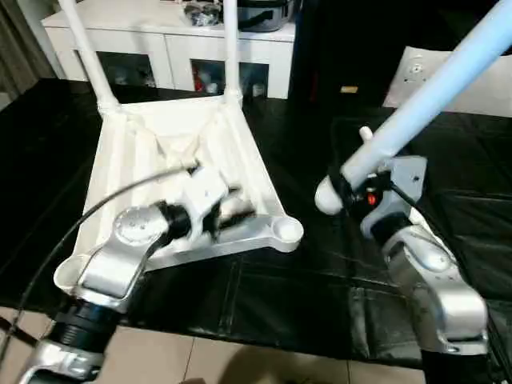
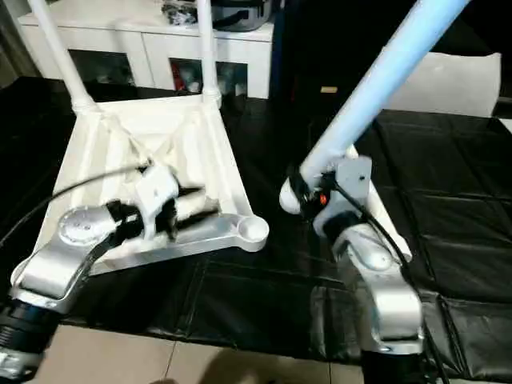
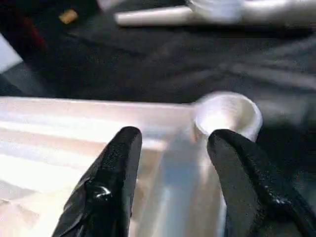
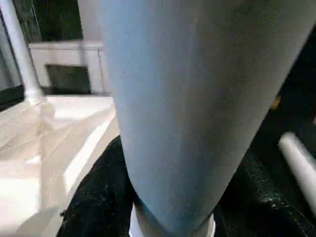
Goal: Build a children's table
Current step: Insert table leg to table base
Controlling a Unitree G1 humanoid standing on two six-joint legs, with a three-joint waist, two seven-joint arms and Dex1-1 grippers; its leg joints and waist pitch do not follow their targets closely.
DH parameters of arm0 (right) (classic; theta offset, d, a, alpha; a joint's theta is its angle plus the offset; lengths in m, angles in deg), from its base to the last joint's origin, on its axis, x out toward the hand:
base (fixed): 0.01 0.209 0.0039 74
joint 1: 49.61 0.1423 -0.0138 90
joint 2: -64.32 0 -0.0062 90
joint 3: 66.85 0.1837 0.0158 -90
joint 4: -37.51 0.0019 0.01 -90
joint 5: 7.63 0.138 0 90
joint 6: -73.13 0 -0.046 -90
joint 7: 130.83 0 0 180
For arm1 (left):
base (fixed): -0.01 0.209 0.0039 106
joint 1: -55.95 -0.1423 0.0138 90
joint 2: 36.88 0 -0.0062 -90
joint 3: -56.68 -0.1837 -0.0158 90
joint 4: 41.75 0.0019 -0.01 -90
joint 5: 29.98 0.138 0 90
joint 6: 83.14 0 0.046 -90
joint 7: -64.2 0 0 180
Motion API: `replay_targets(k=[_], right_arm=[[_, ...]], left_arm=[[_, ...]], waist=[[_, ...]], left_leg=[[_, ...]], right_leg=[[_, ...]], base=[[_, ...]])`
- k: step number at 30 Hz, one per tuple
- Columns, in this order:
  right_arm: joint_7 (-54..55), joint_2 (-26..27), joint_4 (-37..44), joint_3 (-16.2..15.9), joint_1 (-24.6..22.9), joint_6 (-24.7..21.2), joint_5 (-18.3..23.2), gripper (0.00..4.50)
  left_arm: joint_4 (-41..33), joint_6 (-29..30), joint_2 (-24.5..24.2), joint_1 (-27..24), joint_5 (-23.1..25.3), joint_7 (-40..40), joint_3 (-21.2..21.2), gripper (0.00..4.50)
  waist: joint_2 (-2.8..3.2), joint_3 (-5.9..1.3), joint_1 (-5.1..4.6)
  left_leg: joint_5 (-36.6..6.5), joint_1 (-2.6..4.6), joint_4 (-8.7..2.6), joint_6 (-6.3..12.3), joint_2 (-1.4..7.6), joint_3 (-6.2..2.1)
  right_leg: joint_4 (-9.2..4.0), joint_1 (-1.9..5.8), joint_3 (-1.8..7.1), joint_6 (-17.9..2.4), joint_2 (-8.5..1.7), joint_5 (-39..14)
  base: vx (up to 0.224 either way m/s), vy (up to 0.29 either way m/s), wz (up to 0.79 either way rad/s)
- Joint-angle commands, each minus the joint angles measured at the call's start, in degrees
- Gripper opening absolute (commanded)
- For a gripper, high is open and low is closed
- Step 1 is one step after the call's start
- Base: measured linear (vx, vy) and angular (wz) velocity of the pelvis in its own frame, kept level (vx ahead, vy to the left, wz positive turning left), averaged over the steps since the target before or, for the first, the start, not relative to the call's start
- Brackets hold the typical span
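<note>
While the right gripper (image 1: pixel 352 188) was clenched around the thick end of a white table leg (image 1: pixel 432 88), holding it slanted up and away over the black floor mat (image 1: pixel 264 304), the upturned table top (image 1: pixel 172 152) lay ribbed side up in front of the left arm. Two legs (image 1: pixel 230 48) already stood upright in the far corner sockets. The left gripper (image 3: pixel 173 163) moved above the near edge of the top with its fingers (image 3: pixel 118 168) apart and released, closed on nothing, just short of the empty near-right socket (image 1: pixel 286 230).

The risk, as I judged it, lay in the leg's tilt: brought to that socket at such a slant, its end could catch the rim and jam, or shove the light top sideways, since the left gripper was not holding it. A long leg held at one end could also swing into the standing legs.

The near-right socket held nothing; another leg (image 3: pixel 163 15) lay loose on the mat beyond it. The white cabinet (image 1: pixel 168 48) behind had glass doors, its contents too dim to name.
</note>
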Motion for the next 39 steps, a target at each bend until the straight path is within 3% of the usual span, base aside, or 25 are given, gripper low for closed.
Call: replay_targets(k=[1, 3, 4, 5, 6, 9, 13, 16, 24, 32, 39], right_arm=[[-4.5, -1.0, 1.6, -1.1, 0.0, -5.1, 3.7, 1.88], [-4.7, -1.2, 1.9, -1.4, -0.3, -5.3, 3.7, 1.88], [-4.9, -1.2, 1.8, -1.7, -0.2, -5.5, 3.8, 1.88], [-5.4, -1.3, 1.8, -1.8, -0.3, -5.9, 4.4, 1.88], [-5.8, -1.3, 1.6, -2.0, -0.2, -6.2, 4.9, 1.88], [-6.1, -1.1, 1.0, -2.8, -0.2, -5.5, 4.8, 1.88], [-6.6, -1.1, 1.2, -3.0, -0.2, -6.0, 4.9, 1.88], [-6.6, -1.0, 1.7, -2.8, -0.5, -6.9, 5.4, 1.88], [-6.0, -0.9, 2.0, -2.1, -1.0, -7.6, 6.1, 1.88], [-5.9, -1.1, 1.7, -2.2, -0.8, -8.0, 6.1, 1.88], [-6.1, -1.0, 1.0, -2.5, -0.1, -7.9, 6.0, 1.88]], left_arm=[[1.3, 2.7, -0.9, 0.2, -2.0, 4.6, -0.8, 2.51], [2.7, 2.4, -0.8, 0.7, -3.2, 6.2, -0.6, 2.51], [4.3, 1.0, -0.6, 1.3, -2.8, 6.0, -0.4, 2.51], [6.5, -0.6, -0.2, 2.0, -2.2, 5.8, -0.3, 2.35], [8.5, -2.0, -0.2, 2.8, -1.3, 6.4, -0.8, 2.35], [11.9, -3.4, -0.6, 4.4, -0.2, 8.2, -2.3, 2.14], [14.2, -2.9, -1.1, 5.9, 1.0, 9.5, -3.5, 1.93], [16.5, -2.8, -0.6, 7.1, 1.0, 10.6, -3.9, 1.63], [18.9, 0.6, 0.5, 8.6, 0.2, 12.0, -4.2, 1.06], [19.4, 3.3, -0.8, 8.9, 4.7, 10.4, -6.0, 0.37], [18.0, 3.9, -1.3, 8.9, 5.0, 10.3, -6.3, 0.02]], waist=[[0.27, -3.47, 0.18], [-0.67, -3.30, 0.31], [-0.41, -3.37, 0.39], [-1.11, -3.29, 0.24], [-1.16, -3.36, 0.45], [-0.81, -3.28, 0.52], [-1.07, -3.38, 0.56], [-0.83, -3.43, 0.61], [-0.55, -3.48, 0.65], [-0.85, -3.39, 0.60], [-1.09, -3.32, 0.27]], left_leg=[[-10.5, 0.17, -4.17, 2.26, 2.70, -0.69], [-10.1, 0.01, -4.18, 2.89, 2.60, -0.50], [-10.2, 0.16, -4.16, 2.56, 2.73, -0.53], [-10.2, 0.08, -4.21, 2.68, 2.76, -0.49], [-10.2, 0.28, -4.24, 2.52, 2.84, -0.53], [-10.8, 0.39, -4.42, 2.05, 2.97, -0.64], [-10.8, 0.28, -4.45, 1.73, 2.95, -0.65], [-9.9, 0.16, -4.35, 1.84, 2.80, -0.57], [-9.8, 0.18, -4.35, 1.67, 3.05, -0.60], [-10.0, 0.18, -4.38, 1.73, 3.00, -0.62], [-10.5, 0.17, -4.43, 1.89, 3.05, -0.68]], right_leg=[[-4.33, 2.92, 3.51, -4.5, -5.78, -22.4], [-4.62, 2.83, 3.43, -3.8, -5.87, -24.8], [-4.61, 2.71, 3.44, -3.8, -5.96, -25.0], [-4.97, 2.66, 3.37, -3.2, -5.86, -25.2], [-4.81, 2.63, 3.42, -3.2, -6.04, -25.1], [-4.91, 2.42, 3.46, -2.6, -6.05, -25.4], [-4.67, 2.67, 3.54, -3.0, -6.39, -24.8], [-4.75, 2.74, 3.58, -3.1, -6.32, -24.4], [-4.36, 2.89, 3.61, -5.1, -6.39, -21.7], [-4.66, 2.86, 3.53, -4.2, -6.40, -23.9], [-4.84, 2.76, 3.41, -3.8, -6.47, -25.3]], base=[[0.000, 0.000, 0.00], [0.000, 0.000, 0.00], [0.000, 0.000, 0.00], [0.000, 0.000, 0.00], [0.000, 0.000, 0.00], [0.000, 0.000, 0.00], [0.000, 0.000, 0.00], [0.000, 0.000, 0.00], [0.000, 0.000, 0.00], [0.000, 0.000, 0.00], [0.000, 0.000, 0.00]])
